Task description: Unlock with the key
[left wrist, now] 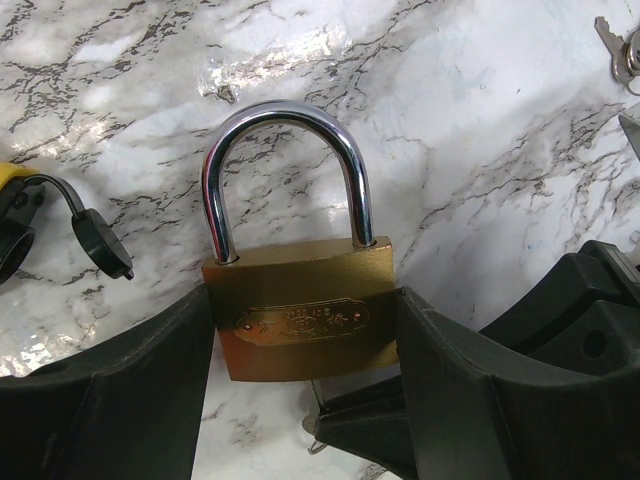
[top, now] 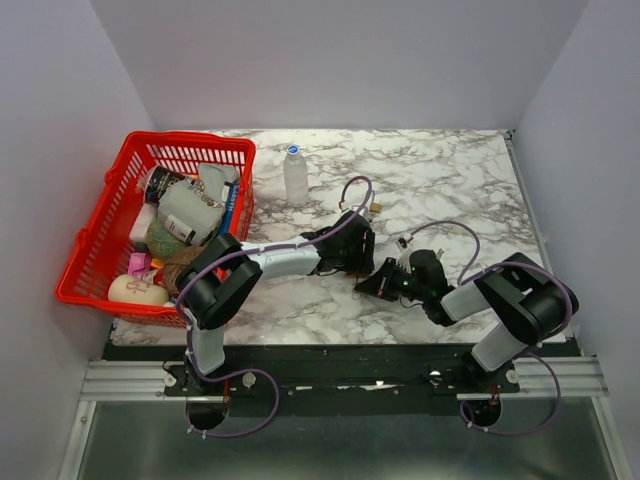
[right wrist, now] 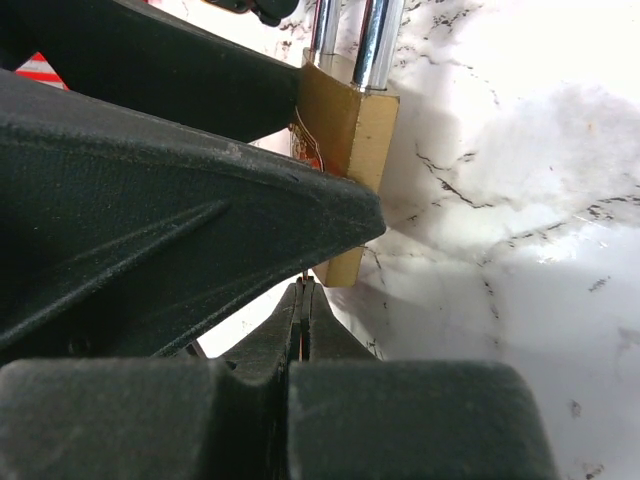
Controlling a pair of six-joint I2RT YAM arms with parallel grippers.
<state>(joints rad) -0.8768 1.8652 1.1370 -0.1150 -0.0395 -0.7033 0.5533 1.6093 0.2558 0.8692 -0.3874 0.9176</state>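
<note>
Left wrist view: the left gripper (left wrist: pixel 300 345) clamps a padlock (left wrist: pixel 300 325) by the two narrow sides of its body, its matte black fingers (left wrist: pixel 130 400) pressed against the brushed brass block. The block is squarish, with an oval stamped emblem on its broad face. A polished chrome shackle (left wrist: pixel 285 140) arches out of it, both legs seated in the body. Beneath it is the glossy desk (left wrist: pixel 480 150), white marble veined in grey. Small silvery keys (left wrist: pixel 615 50) rest at the upper right corner, well apart from the padlock. Right wrist view: the right gripper (right wrist: pixel 300 310) has its grainy black jaws pressed flat together just under the padlock's bottom edge. Whether a key blade is pinched between them cannot be told.
</note>
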